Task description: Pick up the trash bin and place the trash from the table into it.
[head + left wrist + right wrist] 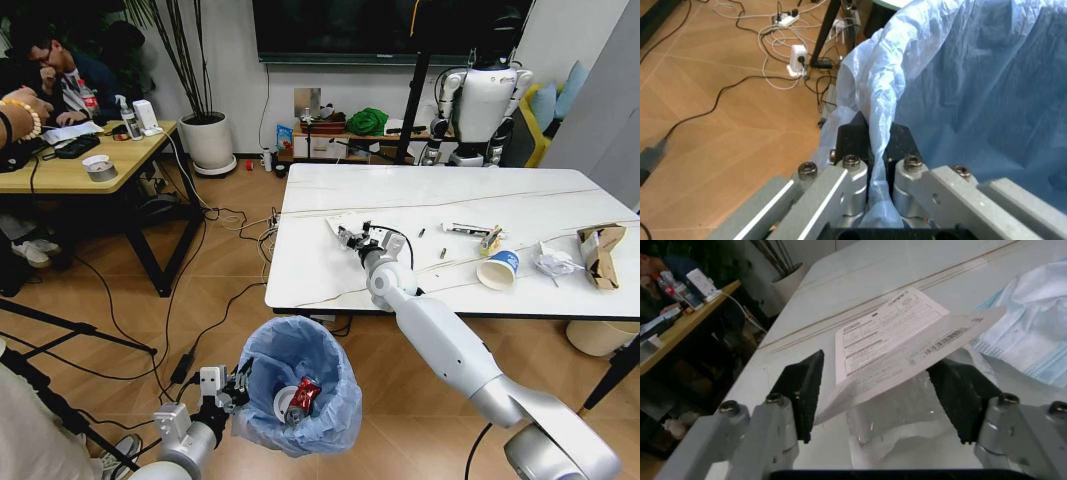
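Observation:
The trash bin (300, 392), lined with a crinkled light blue bag (973, 75), hangs off the floor in front of the table (320, 275). My left gripper (235, 393) (873, 136) is shut on the bin's rim and bag. A red can (305, 392) and a white cup lie inside. Over the table's left part, my right gripper (352, 238) (880, 390) is open around a printed white paper (900, 335) and a clear wrapper (893, 420). A blue face mask (1040, 340) lies beside them. Farther right lie a paper cup (498, 268), a white wrapper (553, 262) and a brown paper bag (600, 250).
A wooden desk (75, 165) with a seated person stands at the left. Cables and a power strip (797, 52) trail over the floor between desk and table. A cream bin (600, 338) sits under the table's right end. Another robot (485, 100) stands behind the table.

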